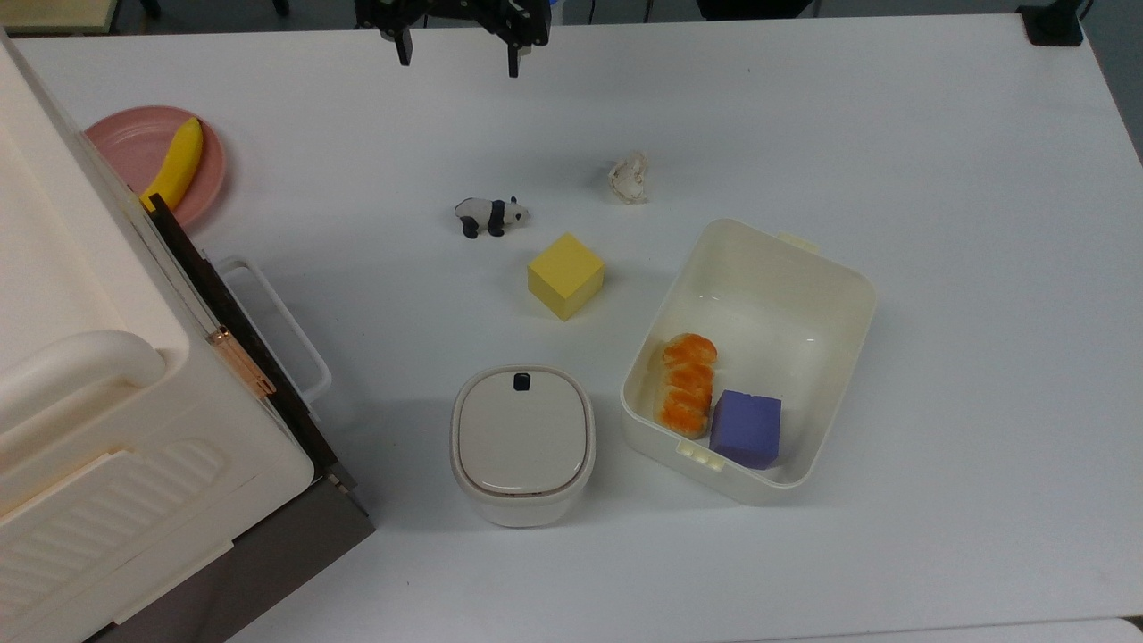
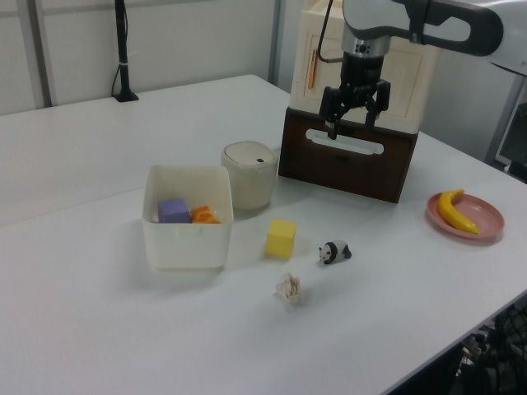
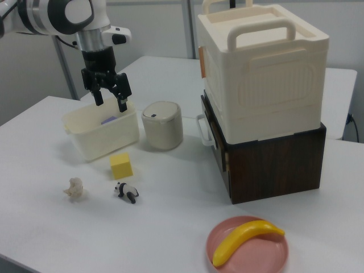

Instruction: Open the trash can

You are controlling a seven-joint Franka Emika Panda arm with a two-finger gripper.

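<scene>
A small lidded trash can [image 1: 522, 444] stands on the worktop [image 1: 938, 179], just left of a tub [image 1: 830, 268] in the top view. Probably light, rigid plastic; press its black button [image 1: 521, 381]. The empty pincer [image 1: 455, 55], fingers spread, hovers far off.

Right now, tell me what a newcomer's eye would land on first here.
Probably the big cream box stacked on a dark wooden base at the right view's right, then the banana on its pink plate in front. Next, the black claw, open, hangs high above the table, well away from the closed trash can.
</scene>
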